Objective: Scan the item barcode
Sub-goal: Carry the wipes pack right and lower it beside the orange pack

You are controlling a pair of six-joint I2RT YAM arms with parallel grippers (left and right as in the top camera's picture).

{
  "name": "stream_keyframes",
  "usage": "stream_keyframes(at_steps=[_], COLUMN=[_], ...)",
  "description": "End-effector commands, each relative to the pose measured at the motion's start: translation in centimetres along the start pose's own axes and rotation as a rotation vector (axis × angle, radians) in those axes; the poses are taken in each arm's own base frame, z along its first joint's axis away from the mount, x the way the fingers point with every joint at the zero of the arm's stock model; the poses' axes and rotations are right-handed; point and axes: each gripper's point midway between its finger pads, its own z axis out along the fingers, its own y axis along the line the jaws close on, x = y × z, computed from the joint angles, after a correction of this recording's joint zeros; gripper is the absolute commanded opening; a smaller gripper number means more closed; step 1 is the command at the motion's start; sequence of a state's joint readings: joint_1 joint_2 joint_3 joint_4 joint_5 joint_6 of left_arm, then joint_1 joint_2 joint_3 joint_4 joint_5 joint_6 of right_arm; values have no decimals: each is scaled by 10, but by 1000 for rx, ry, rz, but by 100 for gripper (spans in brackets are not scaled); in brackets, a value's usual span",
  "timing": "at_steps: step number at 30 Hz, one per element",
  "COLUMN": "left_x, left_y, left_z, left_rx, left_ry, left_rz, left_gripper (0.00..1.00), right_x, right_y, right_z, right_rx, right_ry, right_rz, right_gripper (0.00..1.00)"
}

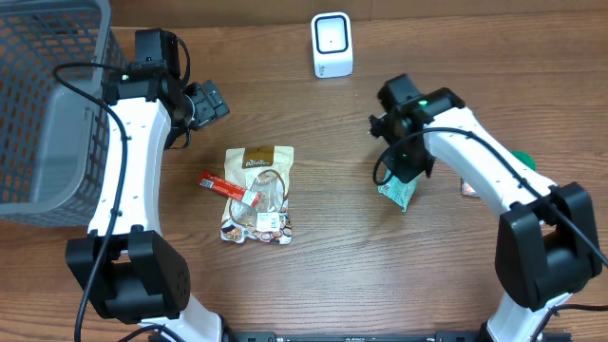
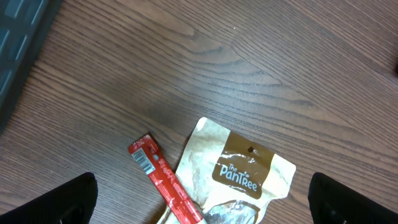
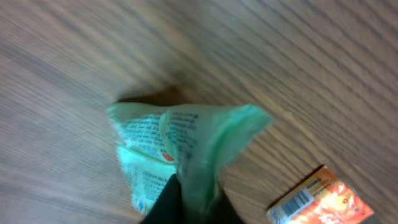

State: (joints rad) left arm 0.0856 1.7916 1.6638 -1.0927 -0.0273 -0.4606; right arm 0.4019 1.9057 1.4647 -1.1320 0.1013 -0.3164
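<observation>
At 3 o'clock, right gripper [image 3: 183, 202] pinches the green packet [image 3: 186, 143]; turn its barcode squarely toward the scanner [image 1: 332, 45] at 12 o'clock.

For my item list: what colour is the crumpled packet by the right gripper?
Mint green packet with blue print; best in right wrist view.

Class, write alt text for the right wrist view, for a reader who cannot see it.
A crumpled green packet with printed text is pinched in the right gripper at the bottom edge, over a wooden table, in a blurred close-up. An orange packet with a barcode lies at the lower right.
</observation>
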Motion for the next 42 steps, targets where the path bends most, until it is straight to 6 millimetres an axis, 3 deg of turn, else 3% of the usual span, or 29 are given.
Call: stream_keyframes(at_steps=[1,3,7,9,10,17,22,31,37,42], left_x=[-4,-4,-4,-4,-4,-4,-4,-4,-4,-4], left_y=[-1,-1,-1,-1,-1,-1,-1,-1,-1,-1], left_z=[-6,-6,-6,-6,-6,-6,-6,-6,-6,-6], left_rx=[4,3,4,3,3,4,3,4,4,4], left_ry=[-21,-20,-21,-20,-20,-21,-20,-21,-21,-21], left_rz=[12,12,12,12,12,12,12,12,12,12], left_gripper=[100,100,100,100,100,100,100,100,100,100], right_x=[7,3,-27,-40,-48,-39,-29,17,30,31], right_y=[-9,-17,-26,-16,-1,16,23,12,13,4], right_z=[10,12,10,7,4,13,31,61,63,58], right_rx=[-12,-6,5,-67,-169,-234,-178,-14,2,55], right_ry=[1,-25,-153,-202,-222,-123,-92,8,56,56], right_rz=[49,97,242,327,430,773,762,727,497,456], right_gripper=[55,64,66,66,65,65,65,69,67,67])
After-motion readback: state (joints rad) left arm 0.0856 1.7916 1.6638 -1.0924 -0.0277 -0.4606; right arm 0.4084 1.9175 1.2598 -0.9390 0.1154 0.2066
